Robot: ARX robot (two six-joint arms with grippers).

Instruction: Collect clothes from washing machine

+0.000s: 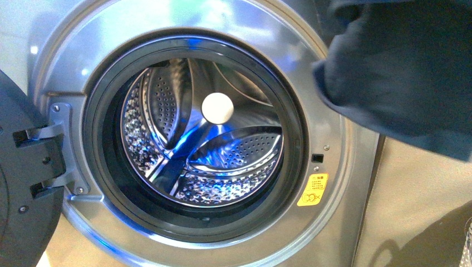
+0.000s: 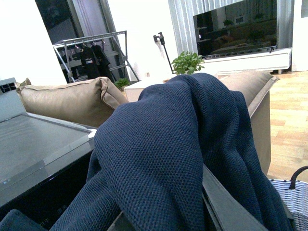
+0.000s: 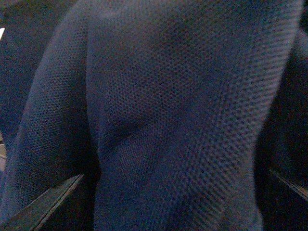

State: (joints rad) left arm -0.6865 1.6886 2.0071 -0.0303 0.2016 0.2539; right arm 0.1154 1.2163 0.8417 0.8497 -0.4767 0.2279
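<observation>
Outside the washing machine point(image 1: 339, 167), the clothes point(image 1: 401, 67)

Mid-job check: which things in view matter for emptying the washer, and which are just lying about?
Job: navy garment, already outside; washing machine, door open; steel drum, no clothes visible; woven basket, probably.
Lying about: beige cushions; potted plant; clothes rack.

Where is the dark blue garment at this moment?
In the front view the dark blue garment hangs at the upper right, outside the washing machine, to the right of its open porthole.
</observation>
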